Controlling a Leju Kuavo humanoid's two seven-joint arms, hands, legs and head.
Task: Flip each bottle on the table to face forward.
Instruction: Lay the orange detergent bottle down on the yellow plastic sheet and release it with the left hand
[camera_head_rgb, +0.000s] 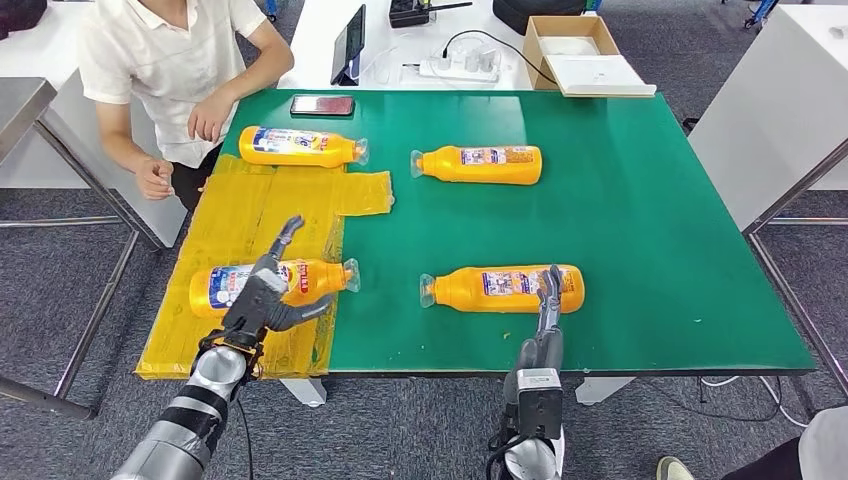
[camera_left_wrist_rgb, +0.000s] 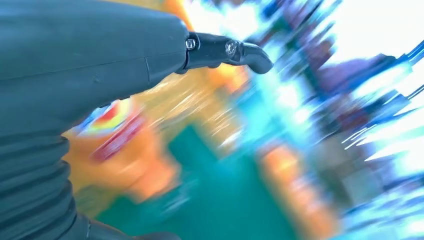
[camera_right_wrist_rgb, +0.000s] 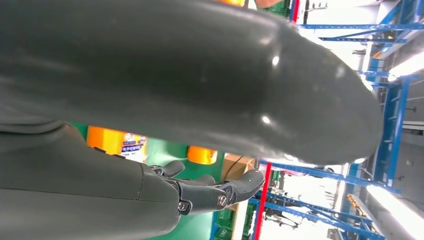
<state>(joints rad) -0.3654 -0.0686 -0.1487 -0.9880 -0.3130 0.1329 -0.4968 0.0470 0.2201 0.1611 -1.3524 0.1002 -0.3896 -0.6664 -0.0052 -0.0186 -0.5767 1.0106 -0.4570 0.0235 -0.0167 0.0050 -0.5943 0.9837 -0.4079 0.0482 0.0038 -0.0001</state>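
Note:
Four orange bottles lie on their sides on the green table. The far-left bottle and the near-left bottle point their caps right. The far-right bottle and the near-right bottle point their caps left. My left hand hovers over the near-left bottle's label end with fingers spread and nothing gripped. My right hand is held with straight fingers well above the table, short of the near-right bottle. In the blurred left wrist view, my left hand is above an orange bottle. In the right wrist view, my right hand is clear of the bottles.
A yellow plastic sheet covers the table's left side under the near-left bottle. A person sits at the far-left corner with a hand on the table edge. A phone lies at the far edge. Behind stand a tablet and cardboard box.

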